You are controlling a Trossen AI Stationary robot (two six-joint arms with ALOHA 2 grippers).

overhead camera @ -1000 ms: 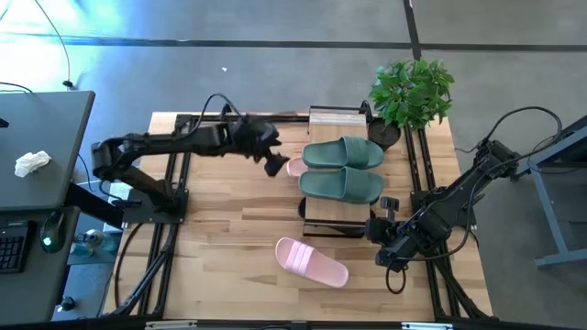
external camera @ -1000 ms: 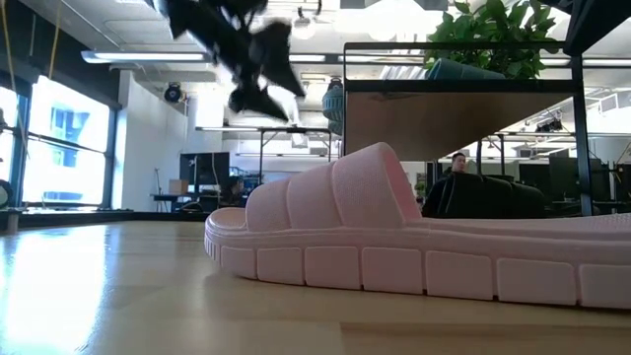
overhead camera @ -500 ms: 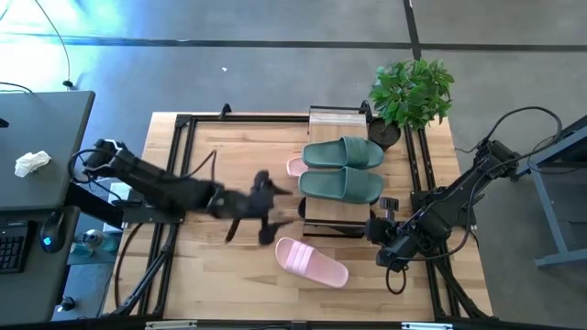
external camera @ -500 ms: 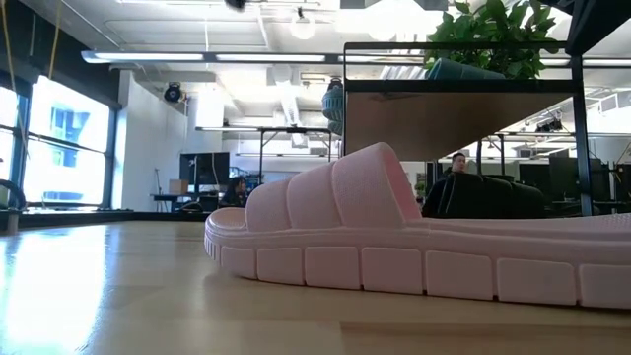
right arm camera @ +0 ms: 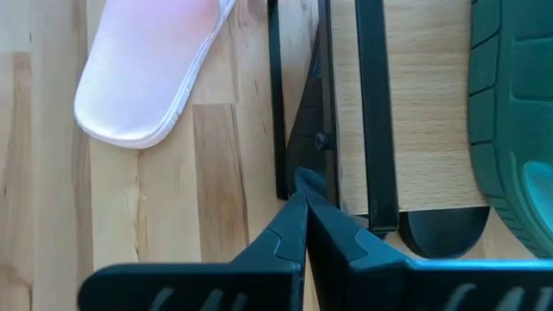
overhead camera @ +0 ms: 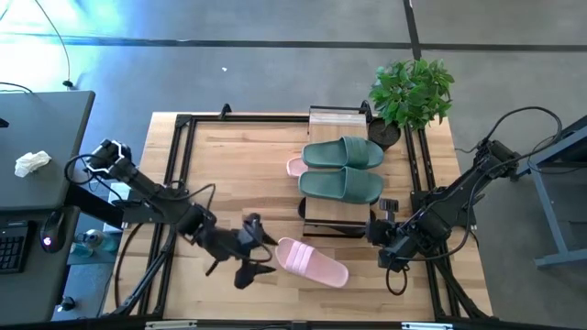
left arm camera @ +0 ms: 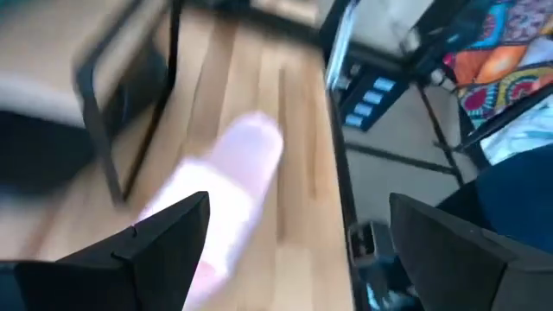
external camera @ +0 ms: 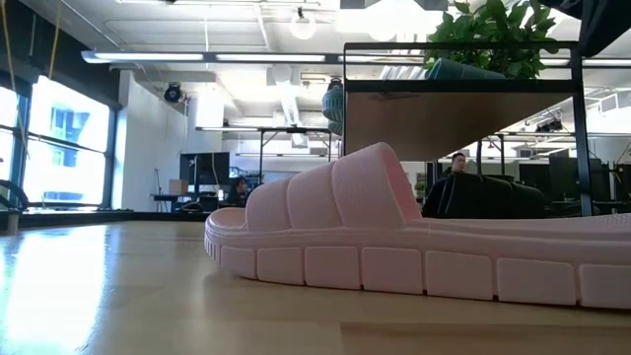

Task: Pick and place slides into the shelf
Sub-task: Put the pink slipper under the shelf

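Potted plant (overhead camera: 412,90) beside shelf with green slides

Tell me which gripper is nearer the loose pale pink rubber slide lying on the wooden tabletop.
Left. The left gripper is open, right beside the pale pink rubber slide. The right gripper is shut, farther off by the wood-board shelf.

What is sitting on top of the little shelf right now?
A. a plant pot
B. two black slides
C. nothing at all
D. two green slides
D: the high view shows two green slides lying side by side on the top board of the shelf, while one pink slide lies on the table in front of it.
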